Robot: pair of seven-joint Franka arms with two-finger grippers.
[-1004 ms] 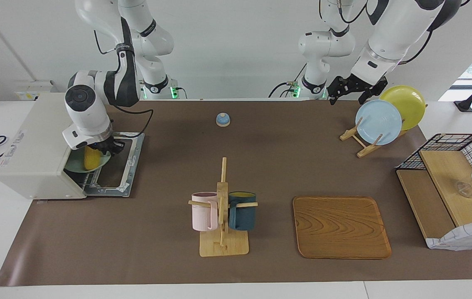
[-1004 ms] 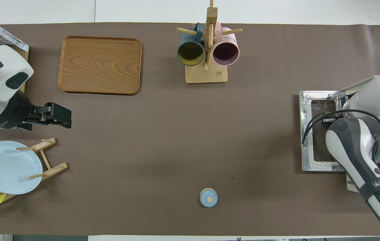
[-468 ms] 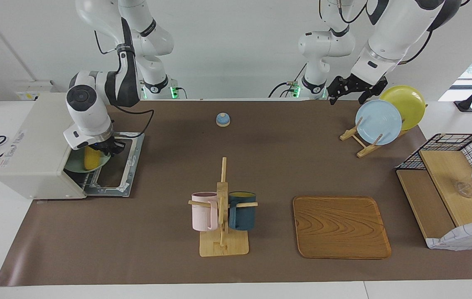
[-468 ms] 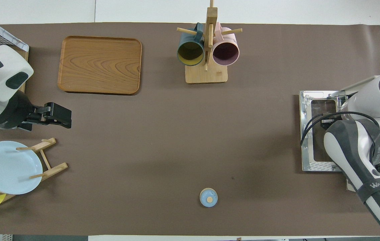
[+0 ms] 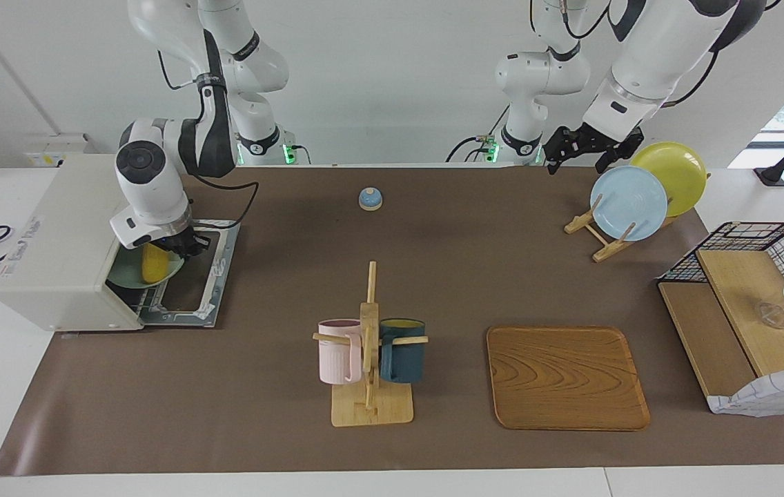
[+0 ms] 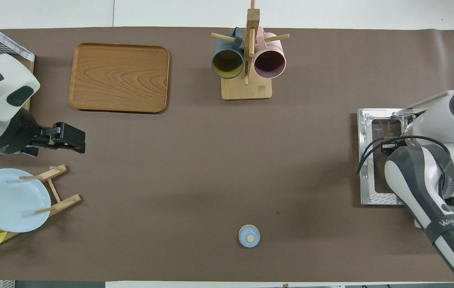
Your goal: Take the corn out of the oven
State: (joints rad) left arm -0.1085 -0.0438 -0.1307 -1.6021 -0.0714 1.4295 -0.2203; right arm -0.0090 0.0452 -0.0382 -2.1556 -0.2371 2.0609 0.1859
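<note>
Facing view: the right gripper [image 5: 170,248], at about nine o'clock of the table, is clenched on the plate's rim at the mouth of the oven [image 5: 61,241]. The corn's long axis runs nearer-to-farther from the robots, one end under the gripper. It lies on a green plate [image 5: 124,277] over the wire rack, door [image 5: 207,273] folded down. The left gripper [image 5: 582,152] waits, fingers spread, at two o'clock over the table edge by the plate rack [image 5: 599,235].

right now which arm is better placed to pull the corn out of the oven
Right. The right claw is already shut on the plate's rim at the open oven, where the corn lies on a green plate. The left claw waits open above the plate rack.
</note>
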